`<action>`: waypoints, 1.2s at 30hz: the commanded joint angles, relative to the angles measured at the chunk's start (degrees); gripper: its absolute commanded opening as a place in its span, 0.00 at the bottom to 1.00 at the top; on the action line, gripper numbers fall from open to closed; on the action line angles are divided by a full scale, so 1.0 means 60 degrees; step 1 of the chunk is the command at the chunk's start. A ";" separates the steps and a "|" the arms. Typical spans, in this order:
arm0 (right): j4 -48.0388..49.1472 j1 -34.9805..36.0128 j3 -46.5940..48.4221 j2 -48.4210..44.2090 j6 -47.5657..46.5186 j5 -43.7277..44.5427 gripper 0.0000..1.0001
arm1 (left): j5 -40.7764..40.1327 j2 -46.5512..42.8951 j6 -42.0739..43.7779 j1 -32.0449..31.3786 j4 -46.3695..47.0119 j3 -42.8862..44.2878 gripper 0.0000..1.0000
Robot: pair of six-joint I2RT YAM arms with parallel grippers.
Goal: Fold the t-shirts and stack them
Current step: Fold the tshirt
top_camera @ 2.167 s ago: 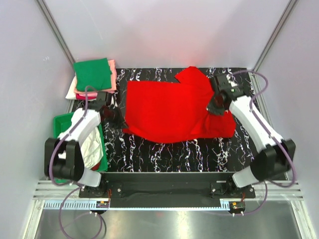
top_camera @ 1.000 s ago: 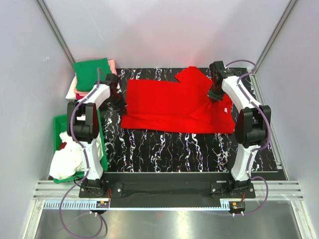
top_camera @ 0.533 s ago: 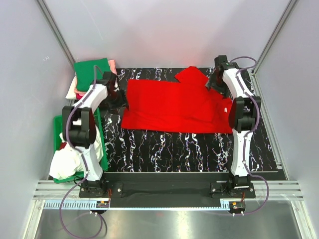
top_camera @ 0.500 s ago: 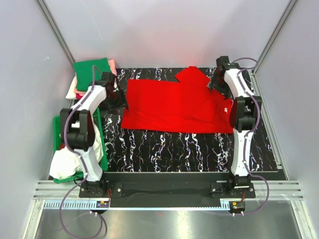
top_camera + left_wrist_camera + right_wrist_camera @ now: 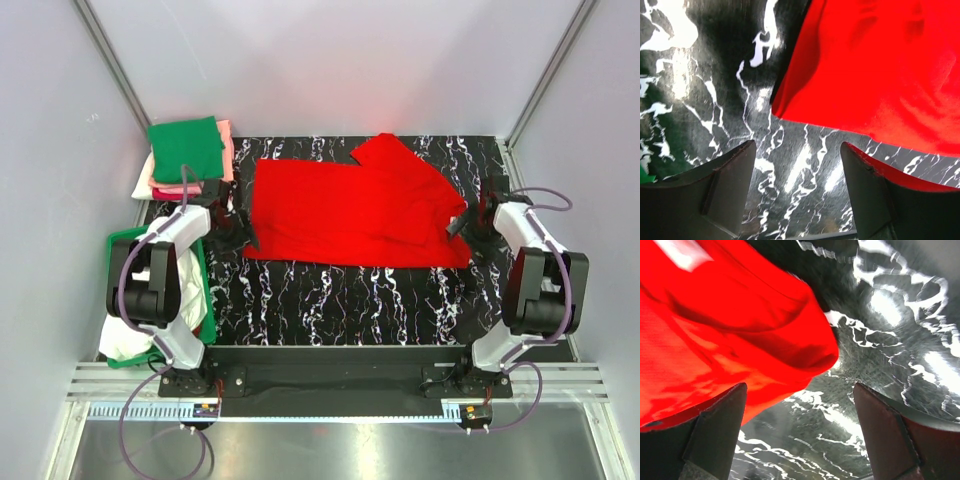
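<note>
Both arms have come down to the short edges of the red tee (image 5: 350,210), jaws now wide and empty. It lies flat, long axis nine-to-three, at three o'clock of the left gripper (image 5: 231,228) and nine of the right gripper (image 5: 459,223), both equally near.

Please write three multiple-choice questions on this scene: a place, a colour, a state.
1. Where on the table is the folded stack? A far-left corner; B far-right corner; C near edge.
2. Its top t-shirt is: A white; B green; C red.
3. The left tool and right tool are: A both shut on cloth; B one shut; C both open, empty.
Answers: A, it lies by the far left wall; B, it is plainly green; C, both wrist views show spread jaws gripping nothing.
</note>
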 commanded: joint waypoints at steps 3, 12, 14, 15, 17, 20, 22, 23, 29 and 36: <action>0.1430 -0.0271 -0.1097 0.0479 0.0039 -0.0788 0.91 | 0.0218 0.0229 -0.0598 -0.0029 0.1439 -0.0491 0.74; 0.2266 -0.1151 -0.0966 0.1505 -0.0167 -0.1418 0.62 | 0.0160 0.0668 -0.0789 -0.0029 0.2260 -0.0858 0.61; 0.2324 -0.1180 -0.0951 0.1564 -0.0196 -0.1447 0.43 | 0.0189 0.0830 -0.0804 -0.0029 0.2406 -0.0785 0.48; 0.2339 -0.1180 -0.0951 0.1578 -0.0210 -0.1491 0.37 | 0.0117 0.0859 -0.0790 -0.0072 0.2451 -0.0756 0.31; 0.2310 -0.1224 -0.0893 0.1637 -0.0240 -0.1477 0.15 | 0.0086 0.0860 -0.0833 -0.0116 0.2539 -0.0712 0.07; 0.2092 -0.1458 -0.0659 0.1608 -0.0415 -0.1433 0.00 | 0.0131 0.0685 -0.0862 -0.0219 0.2291 -0.0639 0.00; 0.1871 -0.1793 -0.0585 0.1448 -0.0562 -0.1010 0.00 | -0.0074 0.0173 -0.0906 -0.0278 0.1984 -0.0668 0.00; 0.1653 -0.1912 -0.0584 0.1142 -0.0562 -0.0878 0.00 | -0.0147 -0.0061 -0.0994 -0.0278 0.1750 -0.0813 0.00; 0.1109 -0.2279 -0.0745 0.0188 -0.0533 0.0822 0.00 | 0.0027 -0.1760 -0.1243 -0.0453 0.1353 -0.1736 0.00; 0.1021 -0.2615 -0.1010 0.0158 -0.0547 0.0693 0.50 | 0.0539 -0.2479 -0.1346 -0.0658 0.1192 -0.2747 0.50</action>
